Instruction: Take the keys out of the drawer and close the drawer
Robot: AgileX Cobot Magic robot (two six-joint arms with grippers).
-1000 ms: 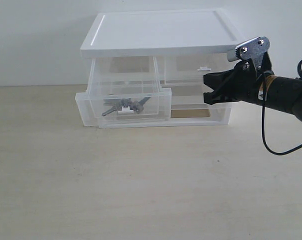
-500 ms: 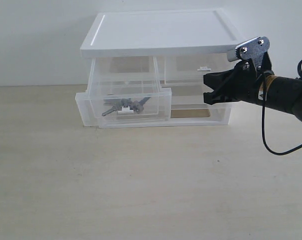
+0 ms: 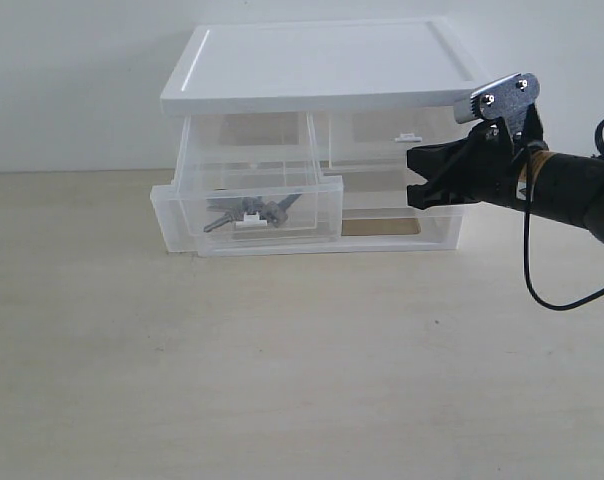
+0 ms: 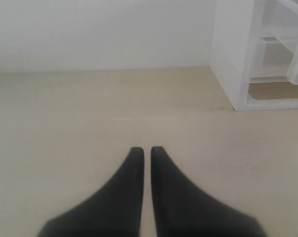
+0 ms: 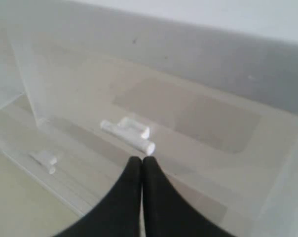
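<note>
The drawer [image 3: 320,214], the left one of the upper pair, stands pulled out of the white-topped unit [image 3: 322,65]. Through its translucent front the keys [image 3: 247,213] show as a grey bunch lying inside. My right gripper [image 3: 414,177] hovers shut at the unit's right front, well to the right of the open drawer. In the right wrist view its fingertips [image 5: 141,159] meet just short of a white tab handle [image 5: 131,132] on a clear drawer front; I cannot tell which drawer. My left gripper [image 4: 145,149] is shut over bare table, holding nothing, and is out of the exterior view.
The right-hand upper drawer [image 3: 409,137] is closed, with the full-width drawer [image 3: 437,225] beneath it. The unit's white side wall [image 4: 228,59] shows ahead of the left gripper. A black cable [image 3: 542,295] loops down from the right arm. The unit stands on a beige table [image 3: 282,380].
</note>
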